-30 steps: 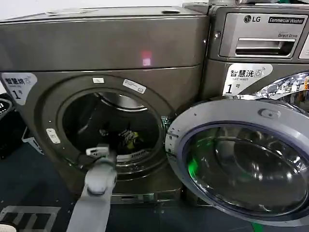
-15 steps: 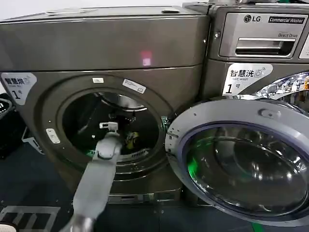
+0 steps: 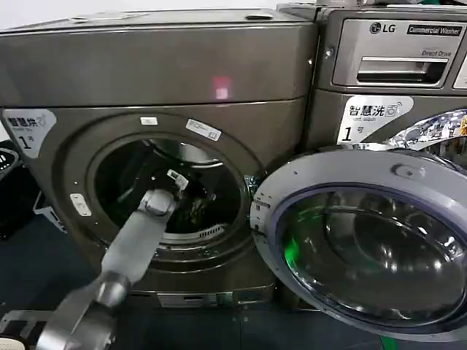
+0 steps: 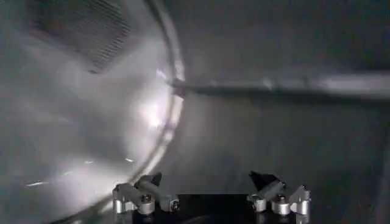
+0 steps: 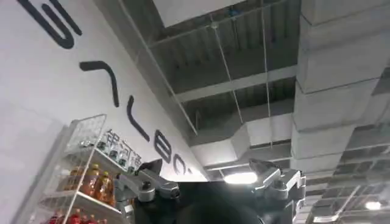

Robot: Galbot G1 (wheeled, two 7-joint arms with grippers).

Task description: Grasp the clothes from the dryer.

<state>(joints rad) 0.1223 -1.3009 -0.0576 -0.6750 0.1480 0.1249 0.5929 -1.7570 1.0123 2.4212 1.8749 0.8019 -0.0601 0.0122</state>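
Since a second ago your left arm has pushed down and in: the wrist was at the porthole's lower lip, now it's well inside the drum. The clothes (image 3: 195,210) have gone from a clear yellow-green patch to a dim lump low in the drum, just right of the wrist; hard to make out. The left tool (image 3: 177,180) sits just above and left of them, inside the dryer (image 3: 160,65). In the left wrist view the left tool (image 4: 210,182) has its fingers spread wide with nothing between them, facing bare drum wall. I can't tell whether it's touching the fabric. Dryer door (image 3: 365,240) hangs swung open to the right, in front of the LG machine (image 3: 394,73). Your right tool (image 5: 207,173) is parked pointing up at the ceiling, fingers also wide apart and holding nothing.
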